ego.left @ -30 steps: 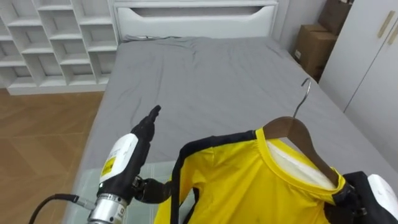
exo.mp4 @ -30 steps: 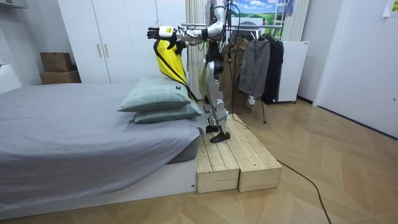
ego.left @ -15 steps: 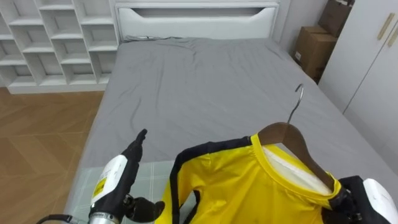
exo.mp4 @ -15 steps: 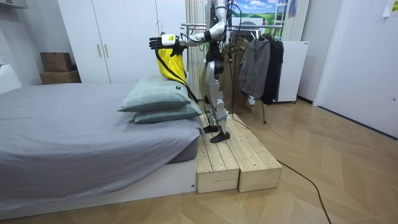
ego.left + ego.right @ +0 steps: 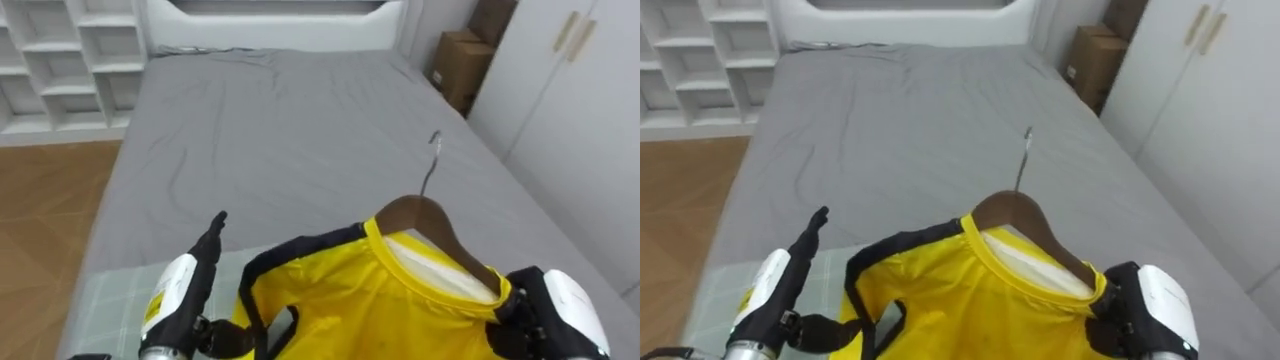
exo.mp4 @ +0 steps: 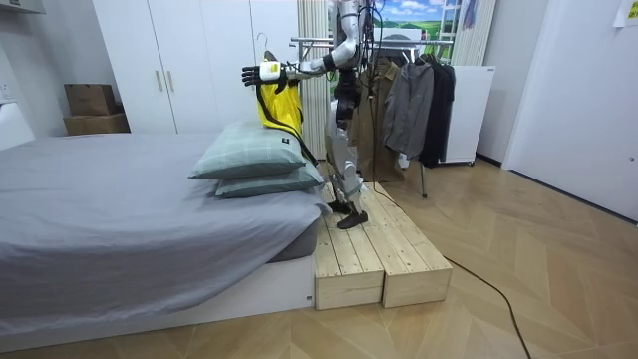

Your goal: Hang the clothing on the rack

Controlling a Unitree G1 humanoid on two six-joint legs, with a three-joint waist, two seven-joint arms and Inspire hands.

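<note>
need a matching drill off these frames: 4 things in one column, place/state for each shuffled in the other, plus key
Things
1. yellow shirt
2. wooden hanger
3. left hand
4. cardboard box

Place or state
A. beside the white wardrobe, off the grey bed at its far corner
B. fingers straight, held out over the bed
C. draped over the hanger, collar at its neck
D. metal hook pointing up, one end gripped by the right hand

Pairs: 1-C, 2-D, 3-B, 4-A
</note>
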